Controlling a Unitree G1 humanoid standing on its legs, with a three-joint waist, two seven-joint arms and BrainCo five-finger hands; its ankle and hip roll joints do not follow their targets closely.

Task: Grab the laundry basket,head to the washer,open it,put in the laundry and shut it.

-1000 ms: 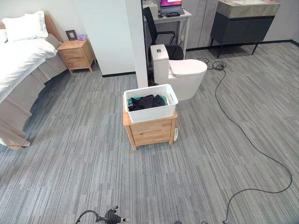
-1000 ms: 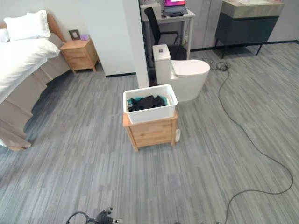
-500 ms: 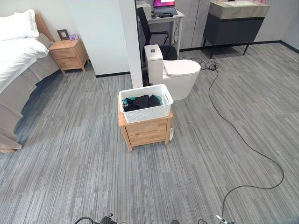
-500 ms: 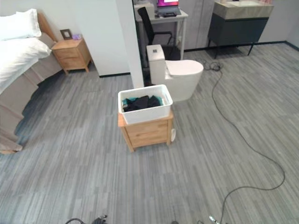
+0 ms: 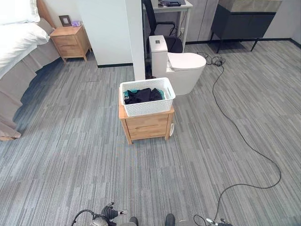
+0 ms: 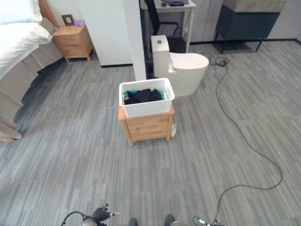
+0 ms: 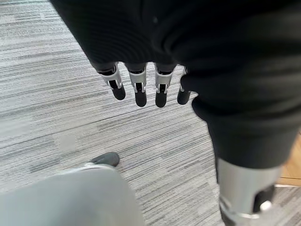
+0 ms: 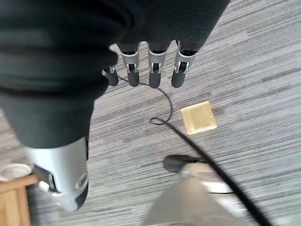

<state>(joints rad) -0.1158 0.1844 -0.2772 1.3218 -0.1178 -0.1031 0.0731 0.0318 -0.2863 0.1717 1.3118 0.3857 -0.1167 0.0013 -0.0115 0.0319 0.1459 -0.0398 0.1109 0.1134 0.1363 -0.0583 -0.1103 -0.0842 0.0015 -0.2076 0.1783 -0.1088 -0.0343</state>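
Note:
A white laundry basket (image 5: 147, 100) stands on a small wooden nightstand (image 5: 146, 125) in the middle of the carpeted room, some way ahead of me. Dark and teal laundry (image 5: 142, 95) lies inside it. My left hand (image 7: 139, 90) hangs over the grey carpet with straight fingers and holds nothing. My right hand (image 8: 153, 71) also hangs open above the carpet, far from the basket.
A white toilet (image 5: 180, 65) stands just behind the basket, beside a white wall pillar (image 5: 133, 37). A bed (image 5: 16, 52) and a second nightstand (image 5: 71, 41) are at the far left. A desk with a chair (image 5: 165, 28) and a dark cabinet (image 5: 241, 21) line the back wall.
The whole picture has shifted, so the camera has moved; the basket and its stand now sit a little higher in view. Nothing in the room has moved.

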